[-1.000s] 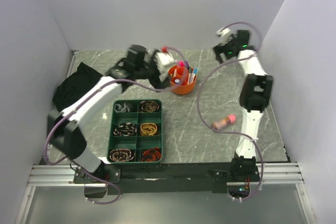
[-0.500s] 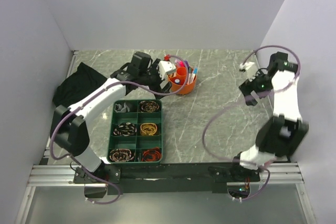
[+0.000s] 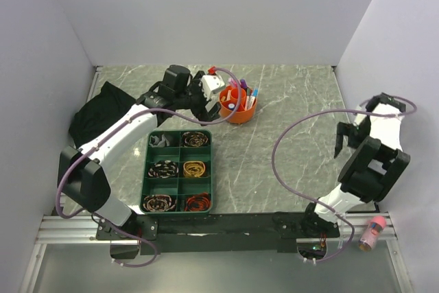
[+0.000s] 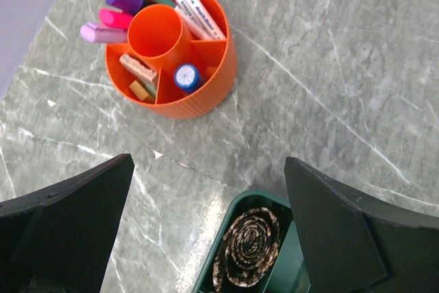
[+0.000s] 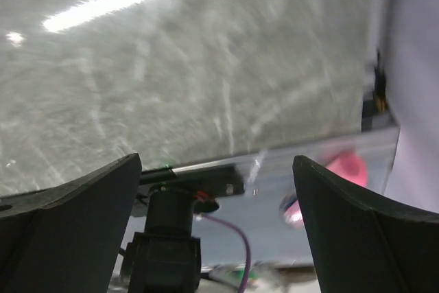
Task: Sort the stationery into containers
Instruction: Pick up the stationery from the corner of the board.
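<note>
Okay, my left end effector (image 3: 204,106) is at the upper middle of the top view, just left of the orange pot (image 3: 237,114) and apart from it. Its fingers are spread wide with nothing between them. In the left wrist view the left end effector (image 4: 209,162) frames worktop and a corner of the green tray with a coil, with the orange pot (image 4: 206,97) in the upper left of the frame.

The pot stands upright and has a central tube (image 4: 156,30). Purple, pink and lilac markers (image 4: 113,15) lean in the upper-left section. A white marker with a blue cap (image 4: 194,13) leans in the top section. A small round blue-capped piece (image 4: 186,75) sits in a lower section, and beige blocks (image 4: 138,68) sit in the section to its left.

My right end effector (image 3: 347,141) is at the right edge of the top view, well apart from the pot. It is wide open too and holds nothing. The right wrist view is blurred: the right end effector (image 5: 217,160) hangs over the worktop's edge.

A pink item (image 3: 374,230) lies off the worktop at the lower right of the top view. It shows as a pink smear (image 5: 346,168) in the right wrist view.

A green tray (image 3: 146,164) with coils in its compartments sits below the pot. A black cloth (image 3: 95,116) lies at the left.
</note>
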Tool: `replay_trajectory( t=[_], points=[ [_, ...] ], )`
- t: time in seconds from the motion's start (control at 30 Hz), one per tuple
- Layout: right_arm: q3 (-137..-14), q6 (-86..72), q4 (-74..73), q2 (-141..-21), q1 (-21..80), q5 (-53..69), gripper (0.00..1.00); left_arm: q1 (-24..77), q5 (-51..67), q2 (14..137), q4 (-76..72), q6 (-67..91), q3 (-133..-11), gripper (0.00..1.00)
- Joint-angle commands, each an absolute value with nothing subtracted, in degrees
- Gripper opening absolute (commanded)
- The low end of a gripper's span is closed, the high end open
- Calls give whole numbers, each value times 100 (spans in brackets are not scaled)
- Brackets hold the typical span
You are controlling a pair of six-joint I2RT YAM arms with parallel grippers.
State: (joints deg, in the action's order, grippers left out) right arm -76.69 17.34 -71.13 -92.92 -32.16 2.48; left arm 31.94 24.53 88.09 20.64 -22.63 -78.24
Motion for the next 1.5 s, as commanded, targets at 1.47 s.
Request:
replay_trajectory(
  t=[1.47],
  points=[
    [-5555, 1442, -6293, -9290, -4835, -765, 92, 2681, 2760, 8939, 1810, -1820, -7954, 99]
  ],
)
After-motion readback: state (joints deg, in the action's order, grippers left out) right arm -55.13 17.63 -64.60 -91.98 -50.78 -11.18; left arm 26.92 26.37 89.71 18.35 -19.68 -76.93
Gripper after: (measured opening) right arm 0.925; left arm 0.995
